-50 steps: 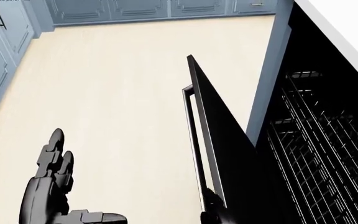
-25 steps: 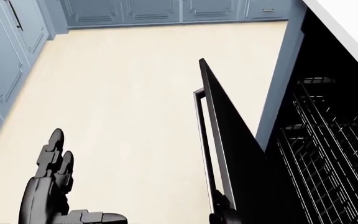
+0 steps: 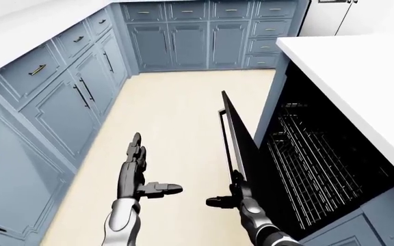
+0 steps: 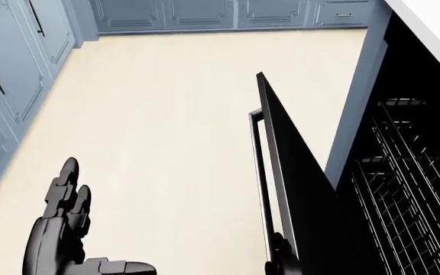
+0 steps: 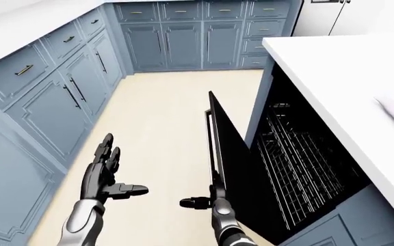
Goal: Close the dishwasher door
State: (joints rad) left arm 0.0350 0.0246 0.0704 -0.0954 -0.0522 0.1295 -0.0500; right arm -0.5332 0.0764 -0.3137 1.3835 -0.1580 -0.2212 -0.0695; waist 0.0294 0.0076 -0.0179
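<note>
Blue cabinets [image 3: 176, 41]; one dishwasher door [image 3: 241, 154] (half-raised), two hands: left hand [image 3: 136, 174], right hand [image 3: 237, 197].

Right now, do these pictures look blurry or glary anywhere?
Left-eye view: sharp, flat even light, no glare; the dishwasher door is nearly featureless black. Head view: the rack shows only as thin pale lines. Right-eye view: one soft smudge on the white counter.
</note>
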